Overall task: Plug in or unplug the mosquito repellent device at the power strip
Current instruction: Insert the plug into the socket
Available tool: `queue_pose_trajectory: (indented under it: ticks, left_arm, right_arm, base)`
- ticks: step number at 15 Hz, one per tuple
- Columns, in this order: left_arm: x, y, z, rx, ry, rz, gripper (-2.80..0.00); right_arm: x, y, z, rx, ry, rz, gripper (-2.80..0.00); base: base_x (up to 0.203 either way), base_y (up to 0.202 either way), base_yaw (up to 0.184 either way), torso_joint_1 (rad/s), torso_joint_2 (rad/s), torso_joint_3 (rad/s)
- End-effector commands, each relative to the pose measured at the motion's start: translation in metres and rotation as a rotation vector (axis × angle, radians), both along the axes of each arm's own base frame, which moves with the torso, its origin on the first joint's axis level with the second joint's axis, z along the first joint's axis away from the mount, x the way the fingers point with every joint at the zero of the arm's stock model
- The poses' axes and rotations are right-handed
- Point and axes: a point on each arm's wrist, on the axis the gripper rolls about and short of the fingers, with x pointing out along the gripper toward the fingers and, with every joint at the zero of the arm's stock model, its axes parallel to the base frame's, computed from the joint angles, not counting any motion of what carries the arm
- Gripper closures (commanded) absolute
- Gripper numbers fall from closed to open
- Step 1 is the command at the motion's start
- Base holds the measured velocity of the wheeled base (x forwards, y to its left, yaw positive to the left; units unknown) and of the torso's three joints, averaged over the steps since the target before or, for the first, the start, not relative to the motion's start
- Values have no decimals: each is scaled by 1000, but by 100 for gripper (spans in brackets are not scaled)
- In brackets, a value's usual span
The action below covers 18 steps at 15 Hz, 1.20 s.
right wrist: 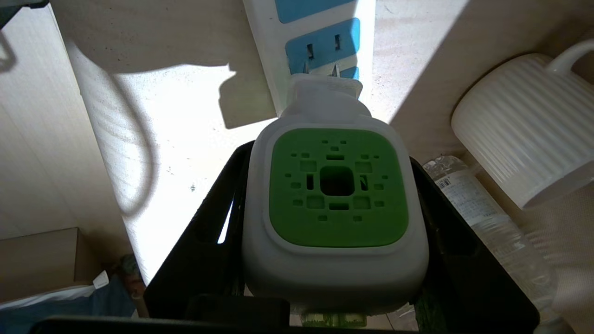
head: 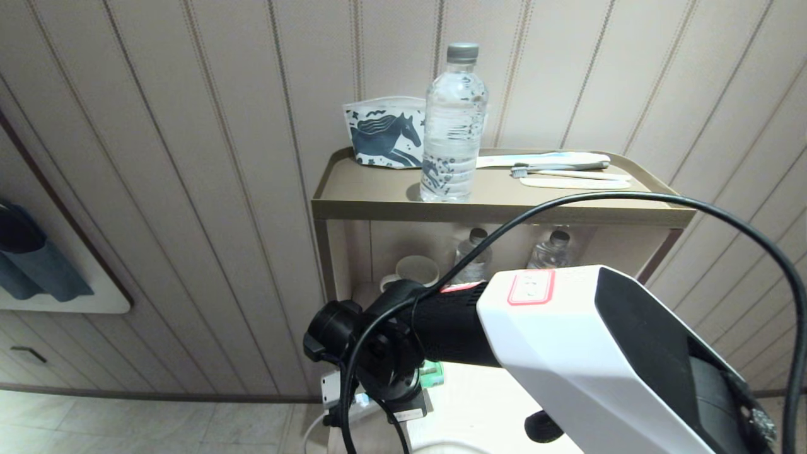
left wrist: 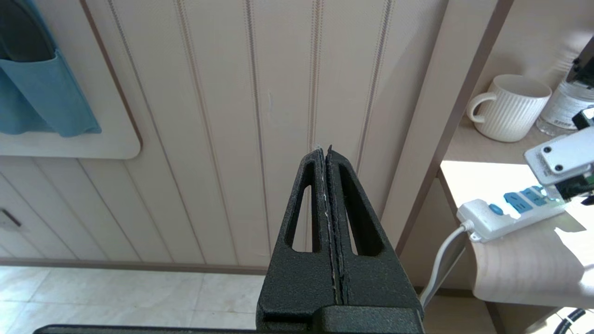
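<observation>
the right claw (right wrist: 334, 222) grips the mosquito repellent device (right wrist: 336, 204) by its sides, over the power strip (right wrist: 320, 41) on the lower shelf (right wrist: 185, 139). its prongs (right wrist: 320, 68) sit at a blue socket panel, seemingly not fully in. the left claw (left wrist: 328, 195) hangs clenched and empty beside the shelf unit.

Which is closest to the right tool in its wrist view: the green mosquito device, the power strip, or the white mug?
1. mosquito repellent device: held in the right tool.
2. power strip: just past the device's prongs.
3. white mug: off to one side, beside a water bottle.
</observation>
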Motion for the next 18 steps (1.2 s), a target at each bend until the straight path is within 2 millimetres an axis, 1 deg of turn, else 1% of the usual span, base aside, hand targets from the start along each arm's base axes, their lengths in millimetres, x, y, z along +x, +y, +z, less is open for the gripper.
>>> queue_pose_trajectory:
  ticks: [1,6,9,10,12,18]
  left_arm:
    - [0,0,0,0,-1,-1,0]
    - [0,0,0,0,-1,-2,0]
    - [0,0,0,0,-1,-1,0]
    - [0,0,0,0,-1,-1,0]
    - [0,0,0,0,-1,-1,0]
    - [0,0,0,-1,-1,-1,0]
  right_arm:
    - [-1,0,3,1,-6,3,0]
    - [3,5,-1,36,-30,3,0]
    - [10,11,-15,61,-48,-1,0]
    - [16,9,-21,58,-46,-13,0]
    - [19,8,-25,52,-42,-22,0]
    - [16,0,-15,31,-25,-33,0]
  base:
    - [0,0,0,0,0,0]
    - [0,0,0,0,0,0]
    - [0,0,0,0,0,0]
    - [0,0,0,0,0,0]
    - [0,0,0,0,0,0]
    - [0,0,0,0,0,0]
